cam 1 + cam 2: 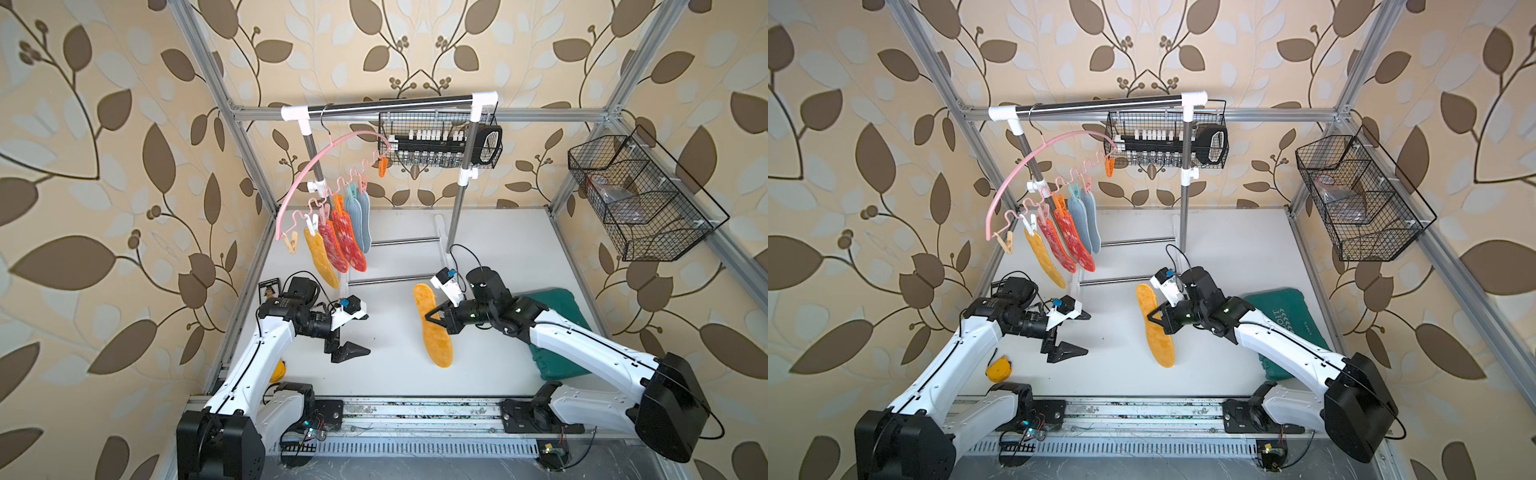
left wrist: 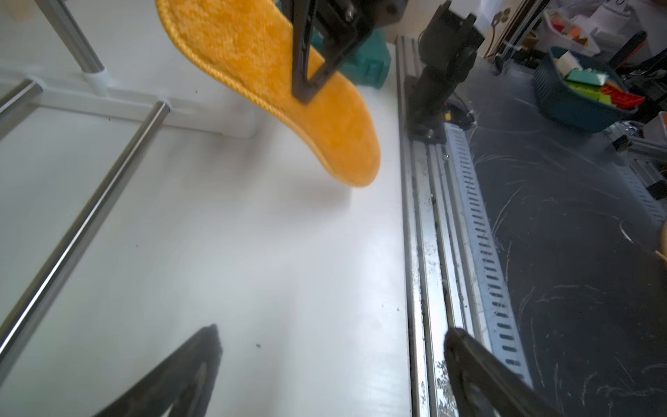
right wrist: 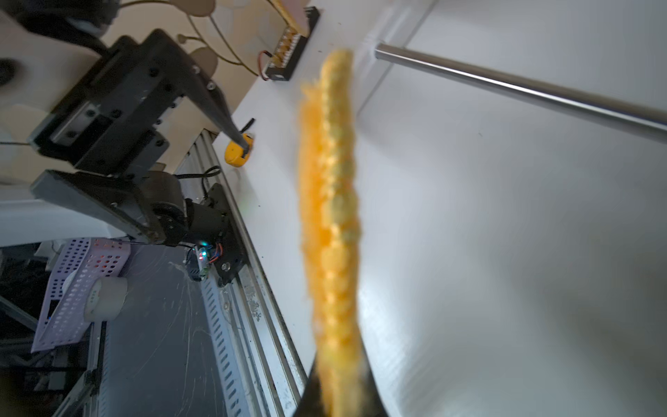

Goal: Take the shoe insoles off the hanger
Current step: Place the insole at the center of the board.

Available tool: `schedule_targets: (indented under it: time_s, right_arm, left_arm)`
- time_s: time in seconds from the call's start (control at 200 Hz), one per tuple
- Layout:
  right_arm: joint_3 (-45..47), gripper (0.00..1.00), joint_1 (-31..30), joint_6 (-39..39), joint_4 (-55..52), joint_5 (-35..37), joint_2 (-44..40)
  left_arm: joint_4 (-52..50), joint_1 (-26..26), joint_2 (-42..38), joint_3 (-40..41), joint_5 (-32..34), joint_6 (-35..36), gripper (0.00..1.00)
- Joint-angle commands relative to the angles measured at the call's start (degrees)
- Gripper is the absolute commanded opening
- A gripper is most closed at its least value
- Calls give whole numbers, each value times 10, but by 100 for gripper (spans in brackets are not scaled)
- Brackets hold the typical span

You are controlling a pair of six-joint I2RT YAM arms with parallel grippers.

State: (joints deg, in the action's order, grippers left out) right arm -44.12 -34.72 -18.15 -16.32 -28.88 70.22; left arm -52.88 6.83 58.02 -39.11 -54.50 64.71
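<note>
Holding 1 orange insole [image 1: 436, 340] clamped in the right gripper [image 1: 430, 318], centre frame, above the table [image 1: 386, 374]. My left gripper [image 1: 365, 334] is wide open, empty. I count 5 insoles [image 1: 349, 241] left clipped on the hanger [image 1: 307, 166], upper left of centre. 1 of 6 done.
</note>
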Motion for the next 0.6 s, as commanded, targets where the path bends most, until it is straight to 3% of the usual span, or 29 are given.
schedule_targets:
  time_s: [0.0, 0.215, 0.595]
  right_arm:
    - [30, 0, 47, -18, -97, -35, 16]
    - [40, 0, 104, -31, -146, 65, 51]
    - [77, 2, 201, -59, -149, 125, 15]
  left_arm:
    - [70, 3, -14, 33, 95, -43, 99]
    - [169, 3, -24, 94, 206, -92, 99]
    - [198, 4, -54, 119, 227, -122, 99]
